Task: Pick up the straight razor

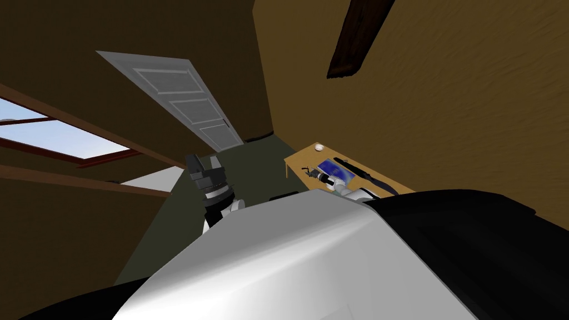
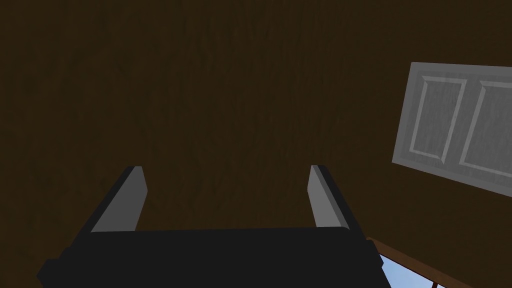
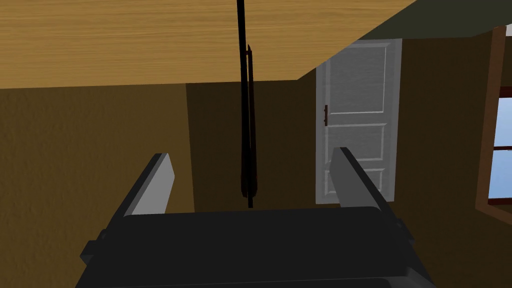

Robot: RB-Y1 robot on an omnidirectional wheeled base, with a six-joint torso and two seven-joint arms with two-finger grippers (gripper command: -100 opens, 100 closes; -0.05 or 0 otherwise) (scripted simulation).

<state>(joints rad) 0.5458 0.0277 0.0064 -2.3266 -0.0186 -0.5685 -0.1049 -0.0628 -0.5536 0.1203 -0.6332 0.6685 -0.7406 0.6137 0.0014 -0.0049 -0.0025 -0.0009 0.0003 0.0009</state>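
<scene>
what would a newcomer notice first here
A thin black razor runs between the right claw's open fingers, with the wooden table behind it. On that table lies a blue mat. The left claw hangs open near the white door.

You have no text, label, brand, number or sign to read here. The blue sheet [image 1: 337,170] on the table [image 1: 304,158] bears pale marks, too small to tell whether they are lettering.

Slim black straight razor [image 3: 247,125], lengthwise between the right hand's [image 3: 252,156] spread fingers [image 3: 152,192], touching neither.
</scene>
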